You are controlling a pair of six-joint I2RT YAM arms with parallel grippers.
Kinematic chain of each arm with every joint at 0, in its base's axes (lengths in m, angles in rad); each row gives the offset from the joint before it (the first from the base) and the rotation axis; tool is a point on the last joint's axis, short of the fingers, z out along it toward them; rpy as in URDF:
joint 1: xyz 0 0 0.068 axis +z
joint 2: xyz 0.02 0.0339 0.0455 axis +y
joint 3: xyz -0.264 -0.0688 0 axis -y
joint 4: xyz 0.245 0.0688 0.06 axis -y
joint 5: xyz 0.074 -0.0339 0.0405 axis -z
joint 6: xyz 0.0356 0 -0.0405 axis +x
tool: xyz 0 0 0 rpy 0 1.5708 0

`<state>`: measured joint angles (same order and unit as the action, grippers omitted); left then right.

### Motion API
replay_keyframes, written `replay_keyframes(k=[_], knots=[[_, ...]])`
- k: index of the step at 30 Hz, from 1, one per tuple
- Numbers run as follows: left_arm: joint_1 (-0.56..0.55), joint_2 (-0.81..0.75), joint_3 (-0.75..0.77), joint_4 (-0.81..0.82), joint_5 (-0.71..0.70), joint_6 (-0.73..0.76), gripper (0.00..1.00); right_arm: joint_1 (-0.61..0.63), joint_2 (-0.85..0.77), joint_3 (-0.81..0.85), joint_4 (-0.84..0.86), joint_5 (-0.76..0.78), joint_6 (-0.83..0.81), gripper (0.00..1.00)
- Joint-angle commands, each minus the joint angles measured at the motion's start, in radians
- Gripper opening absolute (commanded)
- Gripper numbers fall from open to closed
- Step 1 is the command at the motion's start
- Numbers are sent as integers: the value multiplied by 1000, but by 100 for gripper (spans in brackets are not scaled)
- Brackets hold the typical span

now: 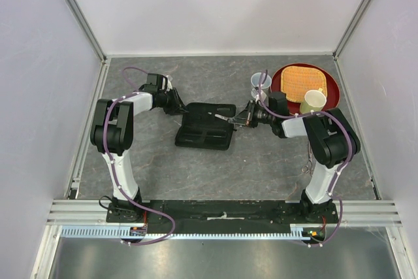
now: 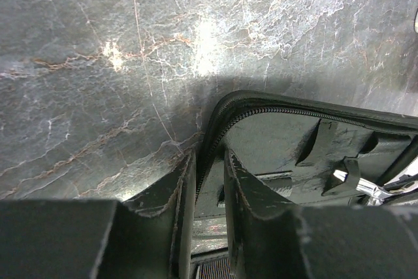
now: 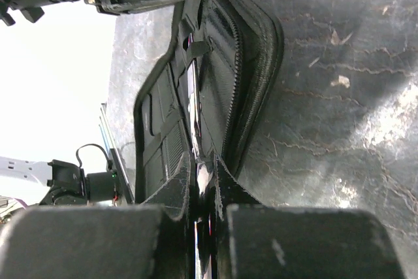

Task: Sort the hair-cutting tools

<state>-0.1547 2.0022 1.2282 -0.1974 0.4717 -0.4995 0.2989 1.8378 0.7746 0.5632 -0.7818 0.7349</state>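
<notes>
The right gripper (image 1: 241,119) pinches thin silver metal scissors (image 1: 224,117) over the flat black zippered folding case (image 1: 202,136). The left gripper (image 2: 209,168) clamps the case's rim. A tilted blade could snag the case's inner strap (image 3: 198,48).

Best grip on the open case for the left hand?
Probably the zippered rim at its far-left corner, approached from the left, one finger inside, one outside. The case lies flat and open, so that thin raised lip is the pinchable part.

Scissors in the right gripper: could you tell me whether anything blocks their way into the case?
Nothing visible does: the scissors reach over the open case; the left gripper pinches its opposite rim.
</notes>
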Motion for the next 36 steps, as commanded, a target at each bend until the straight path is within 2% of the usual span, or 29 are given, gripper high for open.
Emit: replay_keyframes(k=[1,6,10,12,13,15,16,19,22,29,30,31,34,36], knots=[[-26,-3,-27,-42,-2,16,28,16,18,14,247,-73,60,0],[-31,-2,-24,-43,2,16,28,39,67,37,233,-108,54,0],[-31,0,-21,-50,-8,15,28,43,87,49,140,-96,28,2],[-31,-2,-22,-51,-13,13,28,43,81,70,48,-45,-44,14],[-29,-2,-22,-53,-15,16,28,43,74,78,-36,-28,-66,25],[-32,-5,-24,-50,-10,22,28,43,69,110,-123,8,-132,34],[-32,-6,-24,-50,-10,29,29,43,66,121,-210,50,-150,45],[-34,-13,-26,-50,-16,33,29,43,51,152,-331,137,-202,60],[-34,-16,-30,-50,-22,32,30,43,46,178,-429,188,-227,65],[-34,-14,-33,-63,-41,24,33,43,-15,170,-539,350,-246,70],[-34,-14,-32,-68,-41,21,33,43,-21,173,-560,369,-249,68],[-34,-13,-29,-69,-41,19,33,43,-28,179,-594,387,-255,59],[-34,-16,-26,-77,-33,19,33,43,-17,215,-651,418,-295,49],[-32,-20,-26,-82,-33,21,33,43,-15,221,-664,434,-311,47]])
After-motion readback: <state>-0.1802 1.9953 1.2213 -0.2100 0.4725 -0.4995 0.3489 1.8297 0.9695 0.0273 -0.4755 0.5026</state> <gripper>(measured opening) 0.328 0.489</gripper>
